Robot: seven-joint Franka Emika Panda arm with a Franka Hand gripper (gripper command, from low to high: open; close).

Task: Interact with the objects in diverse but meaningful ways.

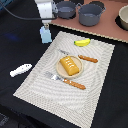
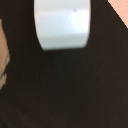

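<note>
- The robot's hand (image 1: 45, 24) hangs straight over the pale blue block (image 1: 45, 34), which lies on the black worktop (image 1: 20, 47) just off the placemat's far corner on the exterior view's left
- Whether the fingers are wide, narrow or gripping the block cannot be told; in the exterior view the hand's lower end meets the block's top, and the wrist view shows no fingers
- The wrist view looks down on the pale rounded block against the dark worktop (image 2: 65, 85)
- The woven beige placemat (image 1: 95, 85) lies turned at an angle in the middle of the worktop
- A small round plate (image 1: 61, 73) sits near the placemat's centre with the orange ridged bread block (image 1: 70, 66) resting on it
- A knife with an orange handle (image 1: 84, 58) lies just beyond the plate, and a fork with an orange handle (image 1: 67, 81) lies just in front of it, both on the placemat
- The yellow banana (image 1: 82, 42) lies at the placemat's far edge, near the brown strip (image 1: 107, 30) at the back of the worktop
- The white fish (image 1: 20, 70) lies on the bare worktop, off the placemat's edge on the exterior view's left
- Two grey pots stand on the brown strip at the back: one (image 1: 65, 8) right behind the hand, and a larger one (image 1: 91, 14) to the exterior view's right of it
</note>
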